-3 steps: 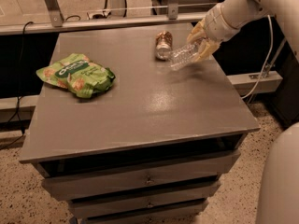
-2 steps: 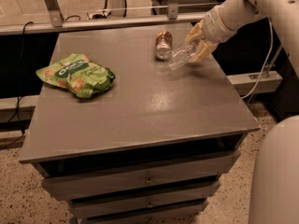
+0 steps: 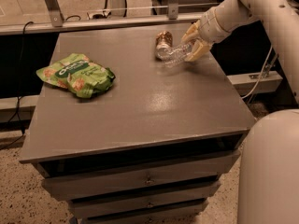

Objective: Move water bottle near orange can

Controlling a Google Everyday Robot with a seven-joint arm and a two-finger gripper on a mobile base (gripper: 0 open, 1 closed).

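Gripping the bottle (image 3: 174, 57) by one end, the pincer (image 3: 188, 47) hung over the far right of the surface (image 3: 140, 106) | bottle tilted, low, its free end just beside the can (image 3: 163, 41) | green bag (image 3: 77, 74) well apart, left.

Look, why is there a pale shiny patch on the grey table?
In the camera view, that is glare: light bouncing off the smooth grey table top; the clear ribbed plastic water bottle, held by the gripper at the far right edge, glints too, beside the short orange-brown can; the green snack bag looks dull.
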